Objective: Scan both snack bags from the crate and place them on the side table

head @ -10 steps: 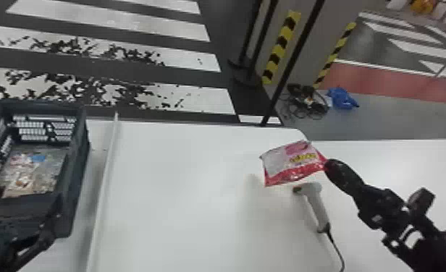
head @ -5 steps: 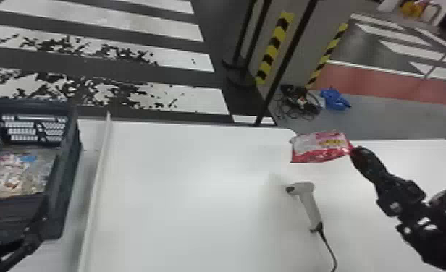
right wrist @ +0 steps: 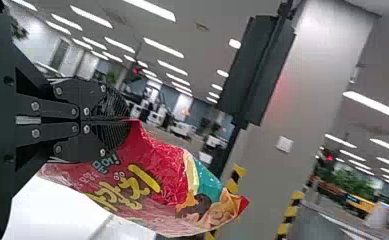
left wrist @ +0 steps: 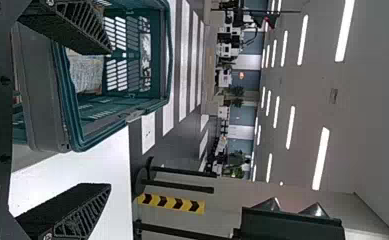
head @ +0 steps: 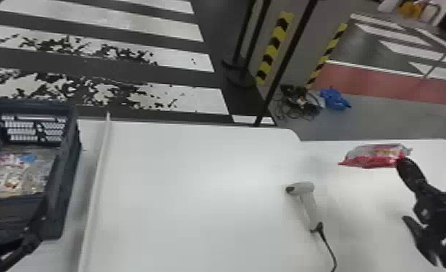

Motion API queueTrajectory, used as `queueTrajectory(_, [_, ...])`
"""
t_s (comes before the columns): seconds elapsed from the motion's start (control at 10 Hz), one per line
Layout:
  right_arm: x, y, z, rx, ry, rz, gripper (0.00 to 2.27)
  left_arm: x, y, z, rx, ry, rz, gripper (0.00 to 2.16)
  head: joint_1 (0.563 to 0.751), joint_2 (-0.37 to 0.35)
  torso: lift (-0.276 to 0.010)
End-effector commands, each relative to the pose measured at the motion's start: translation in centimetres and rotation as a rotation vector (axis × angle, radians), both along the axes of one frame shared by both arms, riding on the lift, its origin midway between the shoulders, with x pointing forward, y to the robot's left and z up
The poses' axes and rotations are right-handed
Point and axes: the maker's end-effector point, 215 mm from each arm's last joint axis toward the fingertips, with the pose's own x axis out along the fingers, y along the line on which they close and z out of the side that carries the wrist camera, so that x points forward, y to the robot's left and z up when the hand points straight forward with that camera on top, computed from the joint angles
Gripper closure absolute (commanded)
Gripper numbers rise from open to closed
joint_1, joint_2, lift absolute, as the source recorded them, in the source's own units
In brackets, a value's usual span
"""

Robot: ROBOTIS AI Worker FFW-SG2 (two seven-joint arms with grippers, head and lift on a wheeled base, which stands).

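The right claw, pinched closed, held one edge of the red snack bag above the side worktop; that off-centre grip risked slipping; the left claw gaped wide, empty.

Blk ribbed fingers of L end effector wide apart, nr teal rect. plastic crate w/ slotted walls, clear-wrapped contents inside. Flat wht worktop beside it; beyond: striped blk/wht floor, yel/blk chevron strip, long wht ceiling lights.
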Motion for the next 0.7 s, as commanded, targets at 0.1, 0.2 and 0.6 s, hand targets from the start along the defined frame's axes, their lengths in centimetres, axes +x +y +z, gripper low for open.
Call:
queueTrajectory(0.1, [-2.0,-4.5,-4.2,-0.073,0.101,-0.190,2.25,0.0,0.0,-0.1,0.000,0.002,0.001,0.04,0.695,-0.350,-0.098])
queueTrajectory(0.2, [-2.4,-5.4,-5.6,-0.084,0.129,-0.229,2.25,0.0,0.1,-0.2,0.001,0.004,0.001,0.04,0.695,-0.350,-0.098])
queueTrajectory(0.6, [-4.4,-8.3,-10.2,-0.122,0.268,-0.331,2.25,0.0,0.1,-0.2,-0.002,0.005,0.001,0.04,0.695,-0.350,-0.098])
